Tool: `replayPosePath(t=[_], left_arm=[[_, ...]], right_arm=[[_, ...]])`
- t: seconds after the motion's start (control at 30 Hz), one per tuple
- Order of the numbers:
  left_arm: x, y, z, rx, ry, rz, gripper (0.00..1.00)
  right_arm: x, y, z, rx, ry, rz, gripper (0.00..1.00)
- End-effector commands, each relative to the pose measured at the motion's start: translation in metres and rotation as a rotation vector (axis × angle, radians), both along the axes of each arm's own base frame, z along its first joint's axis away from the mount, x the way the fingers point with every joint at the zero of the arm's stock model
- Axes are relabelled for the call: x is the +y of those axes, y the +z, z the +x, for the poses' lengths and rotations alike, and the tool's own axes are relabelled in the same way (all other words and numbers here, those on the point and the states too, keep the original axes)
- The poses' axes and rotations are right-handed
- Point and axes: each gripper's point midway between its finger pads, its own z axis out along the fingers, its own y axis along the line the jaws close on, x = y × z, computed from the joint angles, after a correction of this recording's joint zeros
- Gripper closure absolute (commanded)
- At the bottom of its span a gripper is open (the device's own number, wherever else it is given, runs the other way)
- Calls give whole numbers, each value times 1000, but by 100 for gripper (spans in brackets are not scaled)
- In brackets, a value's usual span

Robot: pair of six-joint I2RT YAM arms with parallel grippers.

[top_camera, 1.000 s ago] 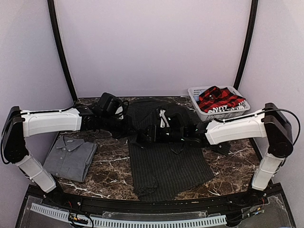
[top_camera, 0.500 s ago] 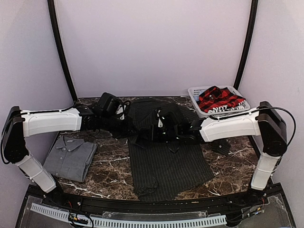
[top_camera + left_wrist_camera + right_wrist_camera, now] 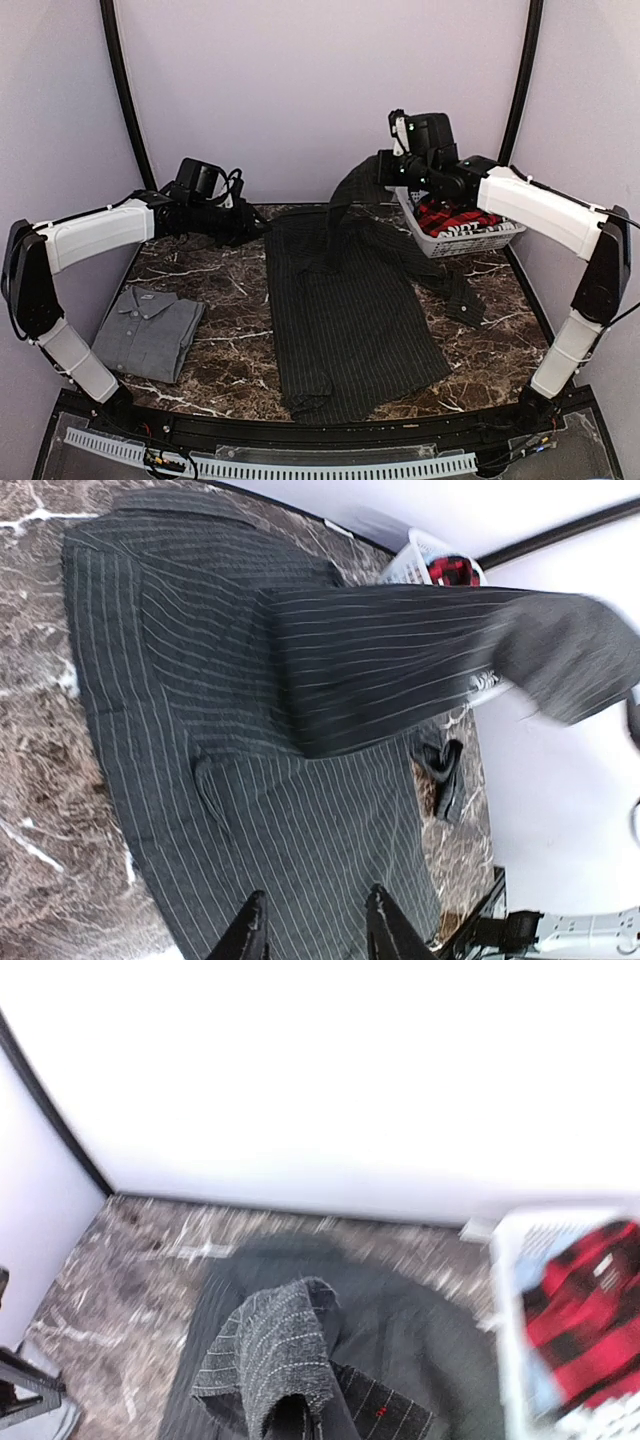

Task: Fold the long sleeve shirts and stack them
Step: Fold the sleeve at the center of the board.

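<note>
**A:** What lies on the table, and how far along does the job look?

**B:** The largest thing is a black pinstripe shirt. It is spread open across the middle of the dark marble top, its collar toward the back wall and its hem toward the arms. It is not folded yet. To its left, near the front edge, a grey shirt lies folded into a neat rectangle with the collar on top. That one looks finished.

**A:** And the third shirt?

**B:** A red-and-black plaid shirt sits bunched in a white slatted basket at the back right corner. By my reading it is untouched. So one shirt is done, one is in hand and one is waiting, and nothing is stacked yet.

**A:** What are the arms doing?

**B:** The right gripper is raised above the table beside the basket, with its jaws pinched together on the pinstripe shirt's sleeve. The sleeve hangs from it down to the shirt's body. The left gripper hovers over the shirt's left side near the back. Its fingers are apart and hold nothing.

**A:** So which step is this?

**B:** Probably the first fold, bringing the sleeve across the body.
</note>
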Motion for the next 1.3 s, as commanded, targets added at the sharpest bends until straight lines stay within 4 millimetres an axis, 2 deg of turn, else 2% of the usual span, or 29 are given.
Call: replayPosePath(t=[0.0, 0.1, 0.13, 0.17, 0.2, 0.23, 0.27, 0.3, 0.33, 0.53, 0.63, 0.73, 0.83, 1.07, 1.27], left_arm=[[-3, -5, 18, 3, -37, -14, 70], [-14, -25, 35, 31, -52, -21, 73], [-17, -41, 39, 64, -56, -13, 74], [-22, -42, 42, 67, -71, -26, 75], [-26, -56, 45, 97, -75, -22, 76], [-30, -58, 48, 96, -83, -35, 77], [-32, -71, 50, 120, -83, -32, 77], [-34, -72, 54, 117, -85, -41, 77], [-36, -84, 56, 142, -80, -36, 78], [-53, -111, 68, 183, -106, -88, 79], [-61, -118, 71, 208, -109, -120, 79], [-69, -112, 77, 180, -114, -149, 79], [-76, -110, 80, 175, -118, -163, 79], [-87, -100, 80, 164, -129, -194, 80], [-109, -98, 57, 166, -208, -192, 81]], right_arm=[[-13, 74, 21, -206, 80, -116, 100], [6, 84, 30, -235, 183, -156, 100], [13, 85, 29, -235, 222, -159, 100], [20, 83, 28, -225, 261, -155, 100], [28, 81, 24, -216, 310, -142, 100], [35, 77, 18, -214, 368, -147, 100], [40, 72, 13, -203, 415, -144, 100], [46, 65, 6, -188, 459, -141, 100], [49, 57, 1, -169, 488, -140, 100], [57, 16, -31, -59, 611, -106, 100], [56, 16, -43, -45, 638, -82, 100], [54, 19, -54, -37, 667, -77, 100], [60, 15, -66, -1, 740, -70, 100], [92, -30, -94, 153, 888, -91, 100], [115, -53, -92, 203, 886, -109, 100]])
